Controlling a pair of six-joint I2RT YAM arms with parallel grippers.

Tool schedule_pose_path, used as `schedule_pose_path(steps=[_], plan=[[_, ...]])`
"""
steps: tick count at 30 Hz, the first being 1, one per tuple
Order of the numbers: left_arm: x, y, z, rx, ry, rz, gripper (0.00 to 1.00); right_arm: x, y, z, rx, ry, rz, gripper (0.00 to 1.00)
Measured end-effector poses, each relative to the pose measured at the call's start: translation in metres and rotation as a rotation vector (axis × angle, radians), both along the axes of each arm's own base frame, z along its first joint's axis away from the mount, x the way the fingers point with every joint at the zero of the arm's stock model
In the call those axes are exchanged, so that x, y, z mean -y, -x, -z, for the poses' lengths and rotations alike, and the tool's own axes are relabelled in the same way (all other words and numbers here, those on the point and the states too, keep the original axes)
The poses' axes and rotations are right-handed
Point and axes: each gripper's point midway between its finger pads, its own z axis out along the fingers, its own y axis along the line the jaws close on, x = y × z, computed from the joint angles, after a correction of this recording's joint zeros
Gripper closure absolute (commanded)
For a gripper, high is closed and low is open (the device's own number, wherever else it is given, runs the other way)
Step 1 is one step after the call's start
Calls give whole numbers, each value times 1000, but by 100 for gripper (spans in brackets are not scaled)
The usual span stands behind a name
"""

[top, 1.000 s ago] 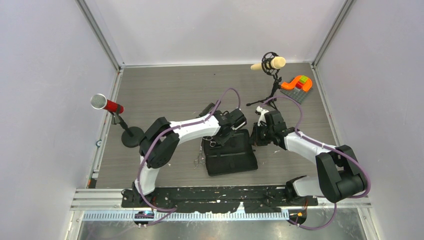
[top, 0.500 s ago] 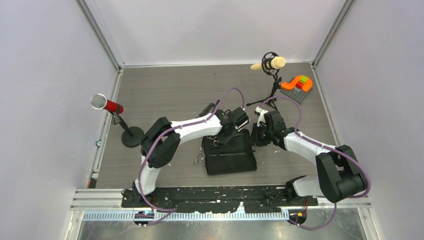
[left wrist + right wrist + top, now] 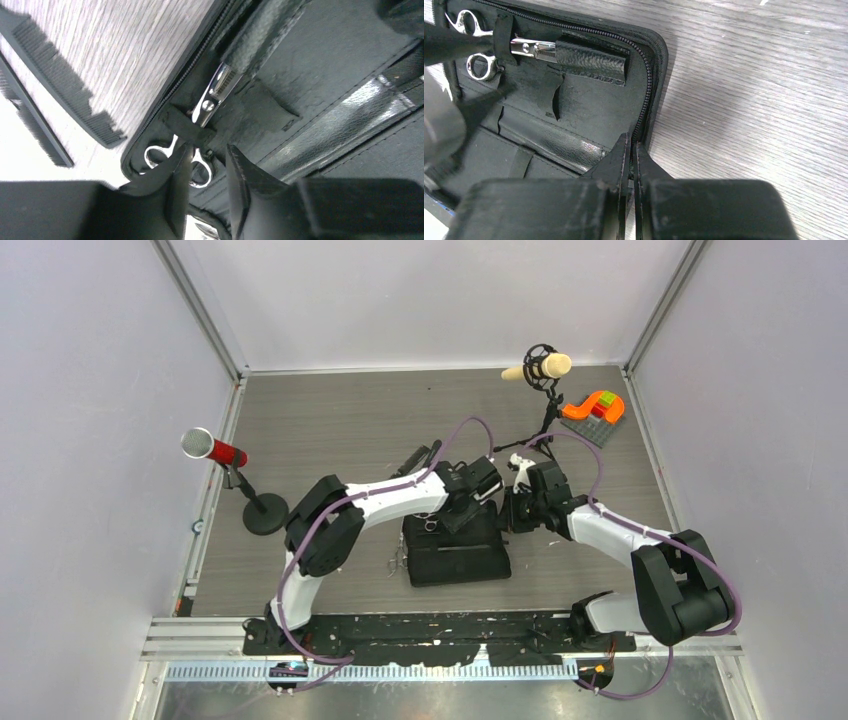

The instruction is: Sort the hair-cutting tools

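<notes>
Your left fingers (image 3: 172,190) are spread open at the scissors (image 3: 205,106) rings, with the blades running straight away into the case (image 3: 589,115) sleeve. Your right fingers (image 3: 616,162) are pinching the case rim.

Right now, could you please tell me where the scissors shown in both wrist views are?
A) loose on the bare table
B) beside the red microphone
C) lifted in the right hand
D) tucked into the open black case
D: the scissors lie inside the open case, with the blades slid into its sleeve, while the right hand only pinches the case's edge.
</notes>
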Motion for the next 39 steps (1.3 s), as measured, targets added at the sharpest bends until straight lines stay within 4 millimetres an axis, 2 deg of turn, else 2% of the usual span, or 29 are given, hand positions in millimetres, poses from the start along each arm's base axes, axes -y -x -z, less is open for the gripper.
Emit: schedule_pose_path(steps=[5,9,13,16,20,23,26,33,35,36,39], plan=[[5,3,-3,8,16,2,42,-3,2,0,0,-2,-10,94],[0,8,-18,23,54,-24,36,-1,1,0,0,3,-5,91],[-19,16,-42,44,111,-88,34,1,0,0,4,15,6,89],[-42,24,-56,48,156,-164,34,4,-1,-2,16,27,21,90],[-78,31,-50,31,163,-274,34,12,-8,-11,54,61,57,89],[-102,38,-32,-4,124,-341,34,17,-14,-19,80,86,84,80],[-112,46,-21,-33,95,-366,35,19,-17,-24,98,89,101,66],[-117,40,-16,-52,105,-425,44,21,-15,-40,135,72,117,52],[-119,38,-12,-61,104,-441,51,22,-16,-46,155,68,122,42],[-120,38,-10,-66,100,-447,52,22,-16,-48,160,67,126,39],[-121,38,-2,-80,82,-456,55,24,-15,-52,169,68,133,23]])
